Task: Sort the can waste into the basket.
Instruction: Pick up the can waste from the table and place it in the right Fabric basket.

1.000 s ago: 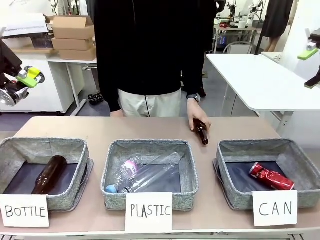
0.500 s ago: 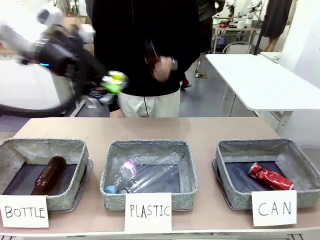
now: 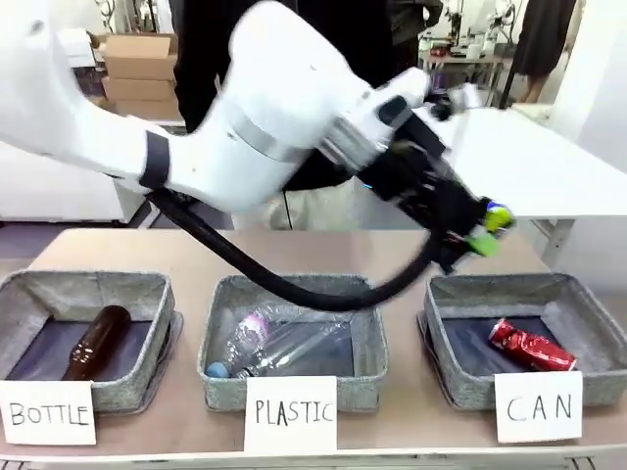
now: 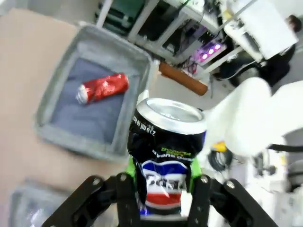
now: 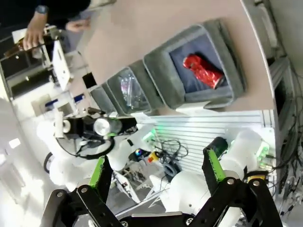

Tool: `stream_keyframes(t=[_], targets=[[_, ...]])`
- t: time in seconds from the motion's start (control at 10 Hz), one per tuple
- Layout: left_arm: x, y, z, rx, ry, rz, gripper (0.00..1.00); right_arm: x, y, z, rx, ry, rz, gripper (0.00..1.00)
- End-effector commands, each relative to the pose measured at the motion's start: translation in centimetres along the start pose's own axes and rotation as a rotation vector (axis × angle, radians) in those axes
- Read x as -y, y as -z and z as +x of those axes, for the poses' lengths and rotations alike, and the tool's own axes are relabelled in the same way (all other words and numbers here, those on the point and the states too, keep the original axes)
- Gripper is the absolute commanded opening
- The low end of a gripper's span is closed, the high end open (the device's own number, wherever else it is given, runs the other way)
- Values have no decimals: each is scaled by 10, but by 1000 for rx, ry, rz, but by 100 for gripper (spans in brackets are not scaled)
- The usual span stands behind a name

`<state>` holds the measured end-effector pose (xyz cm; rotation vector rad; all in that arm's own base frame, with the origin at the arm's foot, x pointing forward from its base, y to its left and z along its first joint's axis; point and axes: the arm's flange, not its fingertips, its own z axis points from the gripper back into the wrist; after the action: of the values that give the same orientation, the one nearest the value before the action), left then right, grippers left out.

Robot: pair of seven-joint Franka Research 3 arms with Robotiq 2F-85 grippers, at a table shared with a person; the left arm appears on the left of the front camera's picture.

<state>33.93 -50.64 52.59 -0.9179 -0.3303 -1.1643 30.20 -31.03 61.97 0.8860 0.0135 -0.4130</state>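
The dark can [image 4: 166, 156] sits clamped in the left gripper [image 4: 163, 189], in the air above the far left corner of the CAN basket [image 3: 460, 377] (red can [image 3: 532, 347] lies inside); the right gripper [image 5: 156, 172] is wide and bare

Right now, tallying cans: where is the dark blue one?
Left wrist view: the dark blue can is clamped in the left tool, above the CAN basket.
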Motion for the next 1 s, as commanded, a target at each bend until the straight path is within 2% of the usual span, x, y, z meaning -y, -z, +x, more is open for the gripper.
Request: stream_keyframes(t=[0.0, 0.1, 0.2, 0.4, 0.5, 0.6, 0.7, 0.8, 0.9], targets=[[18, 57, 5, 71, 86, 6, 46, 7, 36, -3, -89, 75, 57, 100], [23, 95, 3, -7, 80, 17, 46, 14, 47, -12, -88, 106, 75, 100], [12, 40, 0, 20, 39, 6, 46, 8, 13, 1, -41, 29, 18, 100], [12, 40, 0, 20, 39, 6, 46, 8, 13, 1, -41, 29, 18, 100], [20, 77, -4, 20, 56, 9, 46, 8, 13, 1, -41, 29, 18, 100], [-27, 96, 10, 116, 48, 91, 46, 8, 13, 1, -41, 29, 18, 100], [-66, 129, 27, 142, 104, 54, 46, 8, 13, 1, -41, 29, 18, 100], [-79, 156, 39, 131, 159, 170, 46, 8, 13, 1, -41, 29, 18, 100], [-82, 173, 42, 82, 183, 195, 46, 8, 13, 1, -41, 29, 18, 100]])
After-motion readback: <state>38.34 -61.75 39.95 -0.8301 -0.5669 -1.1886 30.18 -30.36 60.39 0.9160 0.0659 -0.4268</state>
